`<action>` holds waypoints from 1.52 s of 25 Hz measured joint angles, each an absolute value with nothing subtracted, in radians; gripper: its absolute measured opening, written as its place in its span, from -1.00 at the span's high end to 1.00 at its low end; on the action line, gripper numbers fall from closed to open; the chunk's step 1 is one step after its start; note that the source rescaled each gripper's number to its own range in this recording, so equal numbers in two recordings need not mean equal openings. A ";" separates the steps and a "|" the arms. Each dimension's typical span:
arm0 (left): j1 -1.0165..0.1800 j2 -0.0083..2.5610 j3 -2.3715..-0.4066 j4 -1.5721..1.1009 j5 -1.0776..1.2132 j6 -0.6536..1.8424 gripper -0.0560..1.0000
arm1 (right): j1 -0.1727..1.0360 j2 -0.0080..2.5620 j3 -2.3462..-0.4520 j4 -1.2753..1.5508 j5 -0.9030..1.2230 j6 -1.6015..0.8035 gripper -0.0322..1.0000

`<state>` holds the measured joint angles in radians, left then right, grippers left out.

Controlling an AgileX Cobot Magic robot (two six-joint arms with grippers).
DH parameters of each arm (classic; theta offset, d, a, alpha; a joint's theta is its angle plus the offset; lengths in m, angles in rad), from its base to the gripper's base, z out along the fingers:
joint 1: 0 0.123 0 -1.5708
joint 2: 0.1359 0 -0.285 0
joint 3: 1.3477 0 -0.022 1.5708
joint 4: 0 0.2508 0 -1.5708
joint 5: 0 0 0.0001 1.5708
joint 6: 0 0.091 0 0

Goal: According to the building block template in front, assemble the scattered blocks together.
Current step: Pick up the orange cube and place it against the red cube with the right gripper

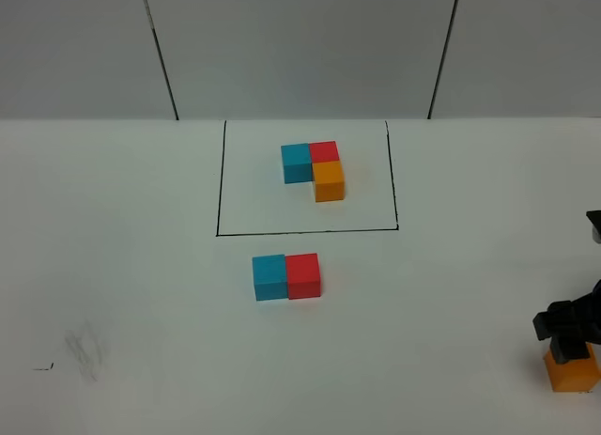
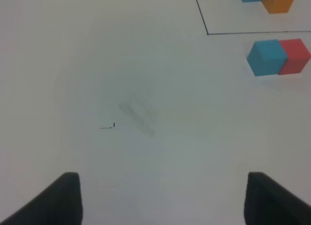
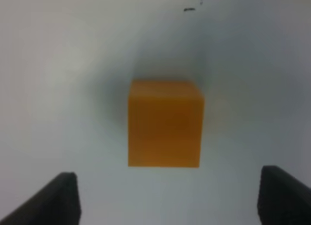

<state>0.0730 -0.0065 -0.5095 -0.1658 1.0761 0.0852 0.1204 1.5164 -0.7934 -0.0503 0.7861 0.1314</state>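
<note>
A white tabletop [image 1: 113, 266] is shown bare on the left, where the left gripper [image 2: 172, 200] is held wide open. The framed building block template [image 1: 315, 167] is set at the back, with the blue cube [image 1: 269, 277] and red cube [image 1: 303, 274] joined just before it. Far right, across clear table, the orange cube [image 1: 572, 371] is straddled, untouched, by the open right gripper [image 1: 568, 336].

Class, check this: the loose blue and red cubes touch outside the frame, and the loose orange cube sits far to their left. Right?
No. The loose orange cube sits far to their right, as the exterior high view shows. The rest is correct.
</note>
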 joint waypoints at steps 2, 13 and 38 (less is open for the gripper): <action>0.073 -0.006 -0.509 -0.166 1.076 0.085 -1.00 | 0.120 1.539 -0.793 -0.035 0.769 0.131 -0.08; 0.073 -0.006 -0.509 -0.166 1.076 0.085 -1.00 | 0.120 1.624 -0.793 -0.025 0.701 0.132 -0.05; 0.073 -0.006 -0.509 -0.166 1.076 0.085 -1.00 | 0.120 1.626 -0.722 -0.027 0.585 0.167 -0.04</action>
